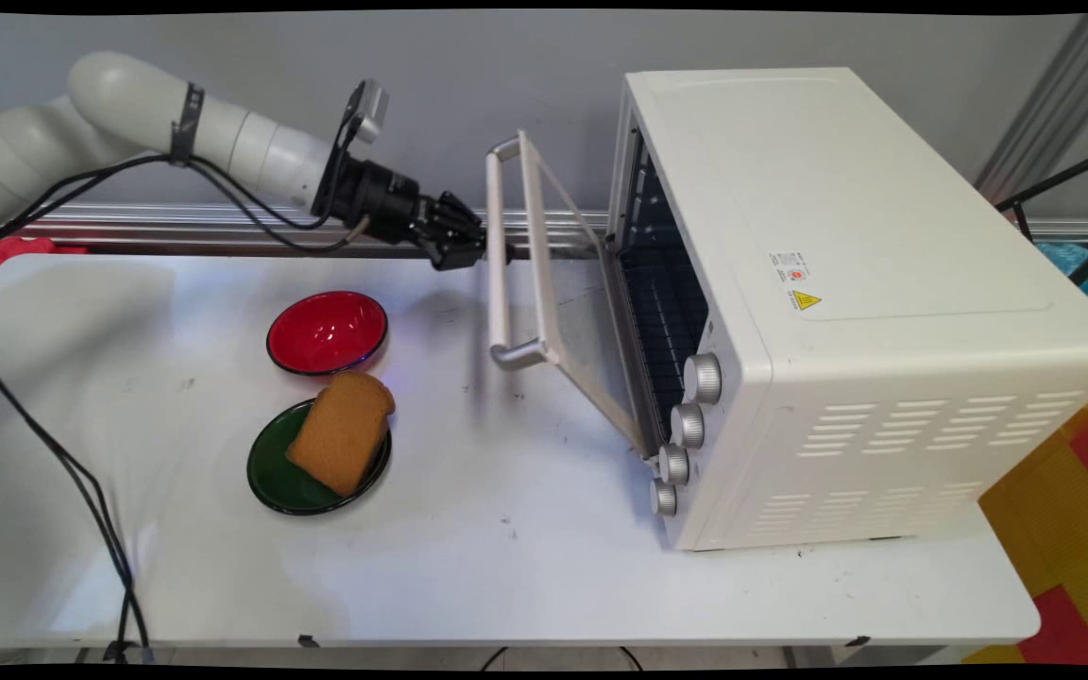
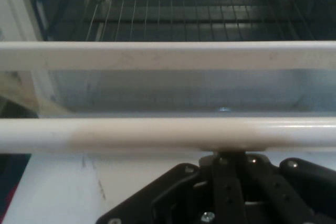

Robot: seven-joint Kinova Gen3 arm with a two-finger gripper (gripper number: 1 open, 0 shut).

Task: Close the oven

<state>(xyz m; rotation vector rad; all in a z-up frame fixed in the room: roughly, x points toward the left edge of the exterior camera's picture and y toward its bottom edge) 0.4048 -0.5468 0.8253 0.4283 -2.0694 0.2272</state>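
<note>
Lab: robot arm (image 1: 176, 123), alu rails (image 1: 223, 227), bare wall.

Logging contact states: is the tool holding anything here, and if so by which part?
The black two-finger tool sits at the long white bar handle of the white toaster oven's half-open glass door, near mid-bar; it is shut on nothing, not clamped.

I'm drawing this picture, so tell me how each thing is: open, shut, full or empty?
Oven door: partly open, tilted outward.
Gripper: at the door's handle; shut, empty.
Oven: wire rack inside, no food seen.
Red bowl: empty.
Green plate: holds bread.
</note>
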